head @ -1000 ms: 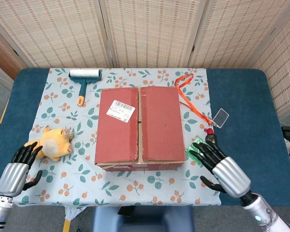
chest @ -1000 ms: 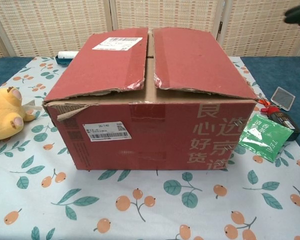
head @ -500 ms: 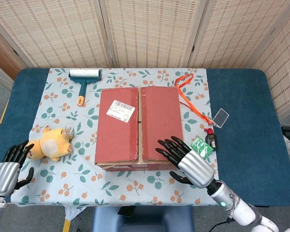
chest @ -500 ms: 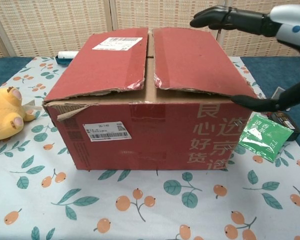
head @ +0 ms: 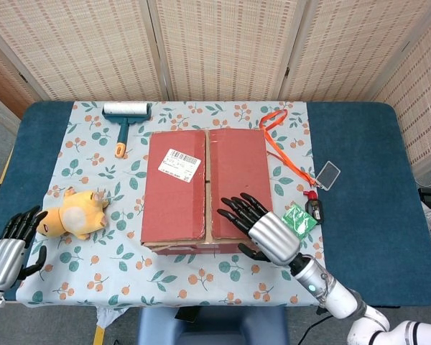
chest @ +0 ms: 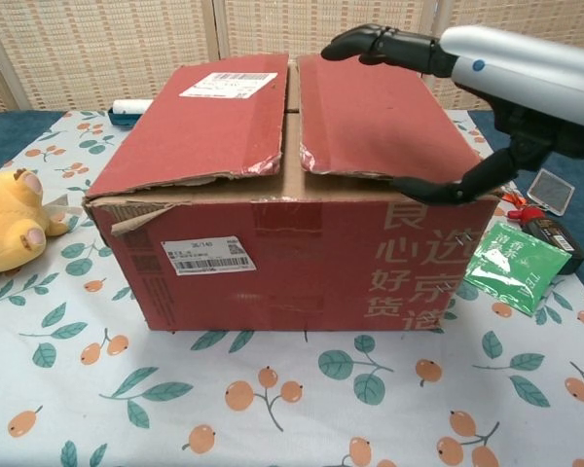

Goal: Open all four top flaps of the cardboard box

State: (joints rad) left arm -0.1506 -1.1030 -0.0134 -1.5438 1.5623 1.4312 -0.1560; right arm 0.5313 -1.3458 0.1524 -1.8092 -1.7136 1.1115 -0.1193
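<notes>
Both views bright, even, diffuse light, looks overhead. Shadows soft: a thin dark band under the cardboard box (chest: pixel 292 195) along its 6 o'clock edge in my chest view. Mild sheen on my right hand (chest: pixel 438 58), silver shell slightly glossy, no blown glare. Focus sharp in both views, no motion blur. Head view shows slight bending of the tabletop (head: pixel 359 180) edges toward 3 and 9 o'clock.

Right hand (head: pixel 262 228) fingers spread, extended; left hand (head: pixel 8 246) low, apparently open.

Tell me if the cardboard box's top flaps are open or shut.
Shut: both red top flaps of the cardboard box lie flat, meeting along the centre seam.
</notes>
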